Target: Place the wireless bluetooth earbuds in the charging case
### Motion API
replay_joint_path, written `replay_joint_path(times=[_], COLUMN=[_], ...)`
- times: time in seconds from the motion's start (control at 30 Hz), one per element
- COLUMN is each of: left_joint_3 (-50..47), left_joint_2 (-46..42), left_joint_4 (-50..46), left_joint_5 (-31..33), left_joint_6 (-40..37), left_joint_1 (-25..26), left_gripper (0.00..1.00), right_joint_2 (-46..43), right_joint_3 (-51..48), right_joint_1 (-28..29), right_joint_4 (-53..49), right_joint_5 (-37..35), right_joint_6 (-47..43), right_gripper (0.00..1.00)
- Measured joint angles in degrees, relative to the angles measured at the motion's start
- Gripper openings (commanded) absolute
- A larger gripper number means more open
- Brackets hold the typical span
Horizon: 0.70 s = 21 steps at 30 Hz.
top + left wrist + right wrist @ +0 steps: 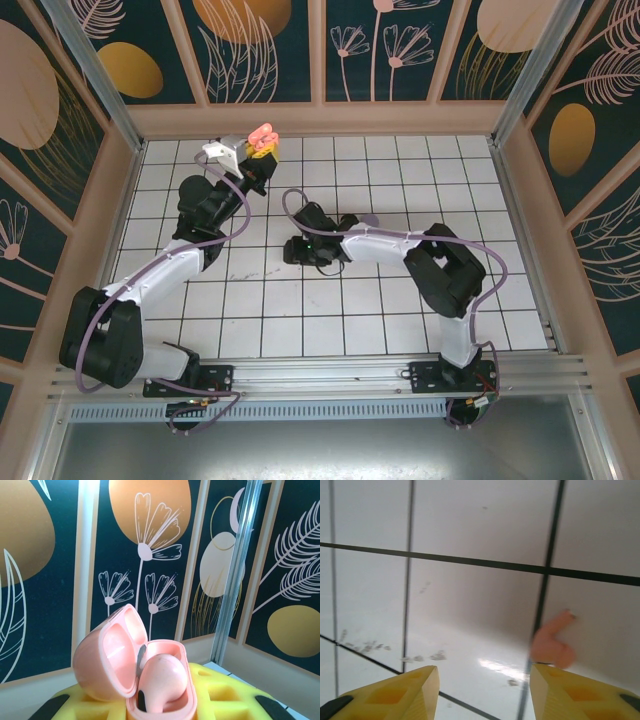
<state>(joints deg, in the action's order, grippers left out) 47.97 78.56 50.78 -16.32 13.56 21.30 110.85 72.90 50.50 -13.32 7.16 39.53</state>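
A salmon charging case (150,670) stands open with its lid flipped back to the left. One salmon earbud (162,677) sits in its left well. My left gripper (155,707) is shut on the case's base, its yellow fingers (225,697) on either side. In the top view that gripper (261,155) holds the case (263,134) up near the back wall. My right gripper (485,672) is open low over the white tiles, with nothing between its yellow fingers (570,692). A second salmon earbud (552,642) lies on the floor just beyond the right fingertip.
The right arm reaches left across the middle of the tiled floor (330,320), its gripper (298,250) close to the tiles. A small lavender thing (370,219) lies beside that arm. Patterned walls close the pen on three sides.
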Motion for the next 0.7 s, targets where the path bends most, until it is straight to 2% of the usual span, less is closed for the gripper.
replay_joint_path(times=[0.23,0.5,0.7], left_joint_3=[0.0,0.0,0.0], left_joint_2=[-0.3,-1.3,-1.4], left_joint_4=[-0.1,-0.1,-0.5], left_joint_5=[0.6,1.3,1.4], left_joint_6=[-0.7,-1.8,-2.4], left_joint_1=[0.0,0.0,0.0], left_gripper=[0.00,0.00,0.00], right_joint_2=[0.0,0.0,0.0], right_joint_3=[2.2,0.9,-2.5], right_joint_1=[-0.2,-4.4,-4.9], right_joint_4=[2.0,0.6,-0.2], right_joint_5=[2.8,0.9,-0.1], right_joint_6=[-0.4,-0.7,-0.8], right_gripper=[0.52,0.52,0.51])
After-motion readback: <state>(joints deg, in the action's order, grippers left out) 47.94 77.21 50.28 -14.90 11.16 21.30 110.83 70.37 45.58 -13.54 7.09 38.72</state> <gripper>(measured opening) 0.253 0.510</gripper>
